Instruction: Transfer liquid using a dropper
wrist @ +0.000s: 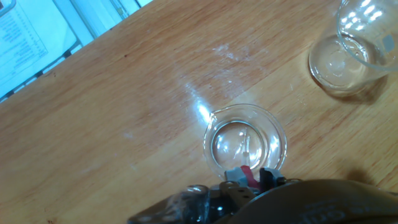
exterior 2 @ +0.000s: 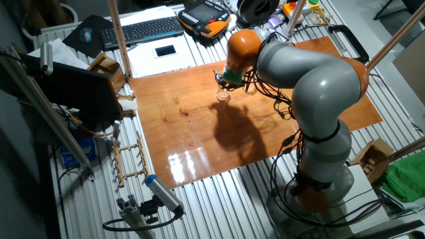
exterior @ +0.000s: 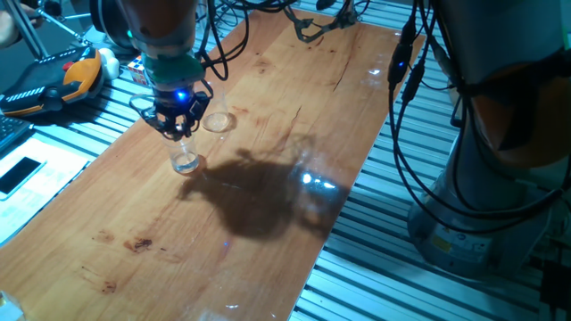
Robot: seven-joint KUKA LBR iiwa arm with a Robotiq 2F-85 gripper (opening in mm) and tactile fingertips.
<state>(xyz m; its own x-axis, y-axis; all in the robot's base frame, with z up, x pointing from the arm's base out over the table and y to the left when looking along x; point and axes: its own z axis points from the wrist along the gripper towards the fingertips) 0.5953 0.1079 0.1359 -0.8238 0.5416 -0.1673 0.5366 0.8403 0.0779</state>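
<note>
In one fixed view the gripper hangs low over the wooden table, directly above a small clear glass cup. A tall clear glass beaker stands just beside the cup, on its far side. The fingers are dark and close together, but this view does not show what is between them. A black and orange pendant lies off the board at the left.

In the other fixed view the arm bends over the table and the gripper is seen from behind. The glass cup is only a small pale spot under it. A keyboard lies behind the board.

The hand view looks down into the glass cup, with a faint glint of liquid inside. At its near rim the red bulb of the dropper shows, pinched between the fingertips, which are almost closed on it. The beaker is at the upper right, apart from the cup.
</note>
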